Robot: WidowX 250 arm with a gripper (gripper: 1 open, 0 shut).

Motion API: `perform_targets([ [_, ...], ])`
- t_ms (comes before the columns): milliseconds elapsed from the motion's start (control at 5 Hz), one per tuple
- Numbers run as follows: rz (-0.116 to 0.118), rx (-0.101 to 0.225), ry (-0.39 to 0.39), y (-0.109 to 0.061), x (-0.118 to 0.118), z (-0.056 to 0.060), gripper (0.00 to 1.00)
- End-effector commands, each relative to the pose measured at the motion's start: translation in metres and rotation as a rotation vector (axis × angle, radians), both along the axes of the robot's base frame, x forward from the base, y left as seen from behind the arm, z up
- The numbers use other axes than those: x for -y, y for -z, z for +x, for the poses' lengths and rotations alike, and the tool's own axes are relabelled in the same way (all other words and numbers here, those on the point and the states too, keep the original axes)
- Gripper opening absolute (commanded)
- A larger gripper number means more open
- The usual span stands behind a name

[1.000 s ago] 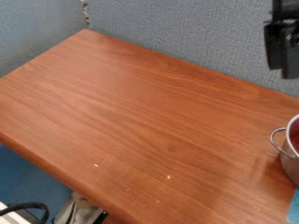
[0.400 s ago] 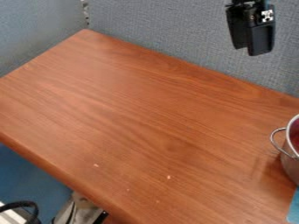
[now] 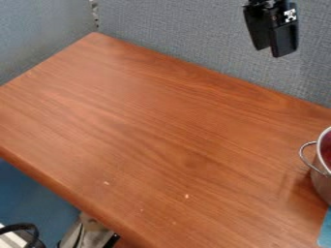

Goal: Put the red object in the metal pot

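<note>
Leftward across our view comes the claw (image 3: pixel 274 39) since the earlier frame, swinging away from the right edge — and the metal pot (image 3: pixel 322 167) hasn't budged. Below the claw and toward us spreads the wooden table (image 3: pixel 155 136), reddish-brown and grained, with a couple of pale specks near its front edge. Behind the claw we've got a grey fabric partition (image 3: pixel 188 39), and well off to its left another grey panel (image 3: pixel 39 34) meets it at a corner. Down past the table's near left side, far from the claw, we see blue floor (image 3: pixel 33 199) and a dark cable (image 3: pixel 26 229) looping in the corner. Our pot sits on the table, below and right of the claw, well apart from it, side handle facing left, cut off by the frame; something red shows inside. Beside it, nearer us, is a light-blue patch (image 3: pixel 326 231). The claw itself stands open, high up.
</note>
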State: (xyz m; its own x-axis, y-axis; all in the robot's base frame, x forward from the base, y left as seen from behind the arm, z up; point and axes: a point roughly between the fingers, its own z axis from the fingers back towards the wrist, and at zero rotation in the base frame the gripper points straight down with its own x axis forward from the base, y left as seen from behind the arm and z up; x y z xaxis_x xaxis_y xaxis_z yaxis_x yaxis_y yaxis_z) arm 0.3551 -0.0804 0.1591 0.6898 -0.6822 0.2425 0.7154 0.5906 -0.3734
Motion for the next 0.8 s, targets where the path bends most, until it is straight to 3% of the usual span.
perform_targets([
  [0,-0.054,0.015,-0.028,-0.014,0.001,-0.005,1.00],
  [200,-0.094,0.003,-0.041,-0.019,0.003,-0.011,1.00],
  [600,-0.066,-0.038,-0.095,-0.012,-0.015,-0.030,1.00],
])
